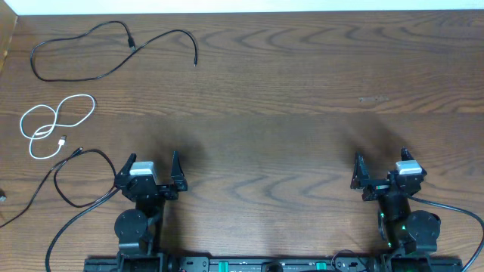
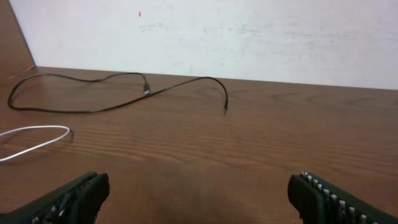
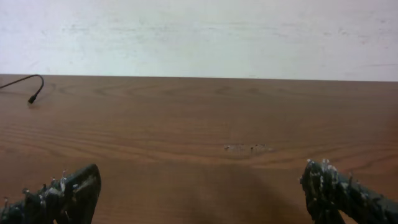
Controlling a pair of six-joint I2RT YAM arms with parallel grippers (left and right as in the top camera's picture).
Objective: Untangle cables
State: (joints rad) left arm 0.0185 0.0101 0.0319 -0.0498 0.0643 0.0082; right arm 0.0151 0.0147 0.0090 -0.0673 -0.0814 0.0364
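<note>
Left gripper (image 1: 152, 161) and right gripper (image 1: 380, 162) both have jaws wide apart, empty; near black cable (image 1: 79, 152) lies just left of the left gripper, white cable (image 1: 63, 140) further left and ahead, far black cable (image 1: 131, 45) well ahead, stretched sideways; left arm's clearly nearer, looks untangled already imo.

The counter (image 1: 272, 98) presents bare wood across its middle and right, so passage ahead of the right pincer (image 1: 380, 162) is unobstructed. Obstacles sit on the left: a long black cable (image 1: 131, 45) at the far edge, a white cable (image 1: 54, 127) nearer, and a second black cable (image 1: 78, 154) looped just beside the left pincer (image 1: 151, 165).
</note>
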